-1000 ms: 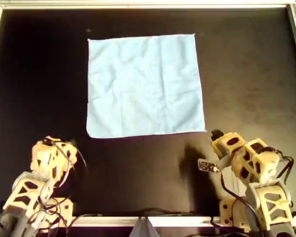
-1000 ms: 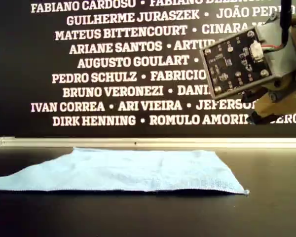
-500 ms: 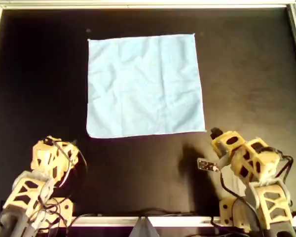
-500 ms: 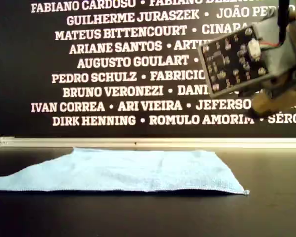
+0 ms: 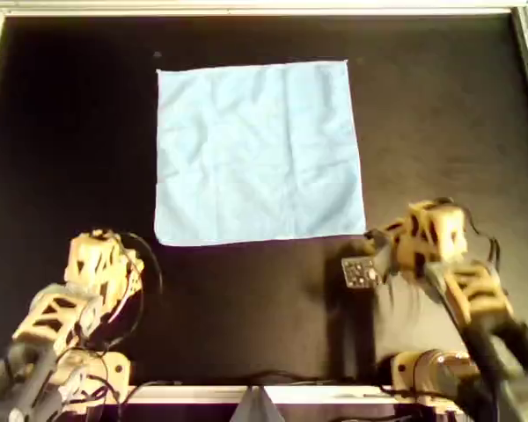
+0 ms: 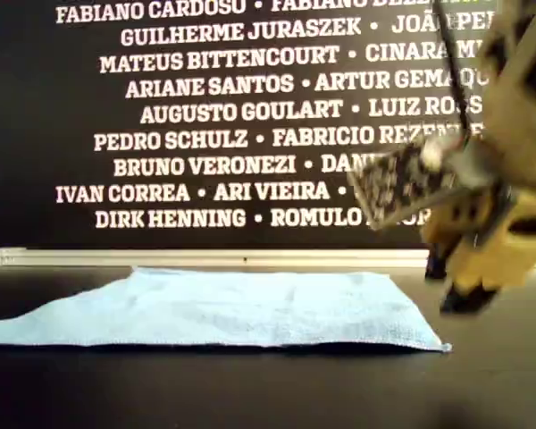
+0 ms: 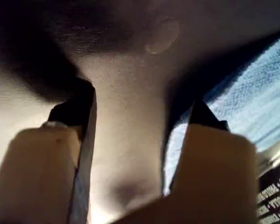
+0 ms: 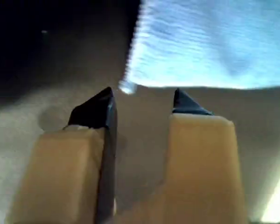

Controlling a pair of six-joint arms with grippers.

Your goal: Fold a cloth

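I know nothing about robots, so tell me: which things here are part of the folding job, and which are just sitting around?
Part of the job:
- the cloth, lying flat and unfolded
- my first gripper, open
- my second gripper, open, near a cloth corner

Just there:
- the black table
- the metal rail along its edge
- the wall of names

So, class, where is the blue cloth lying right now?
The cloth lies spread flat on the black table, in the upper middle of the overhead view, with both arms below its near edge and not touching it.
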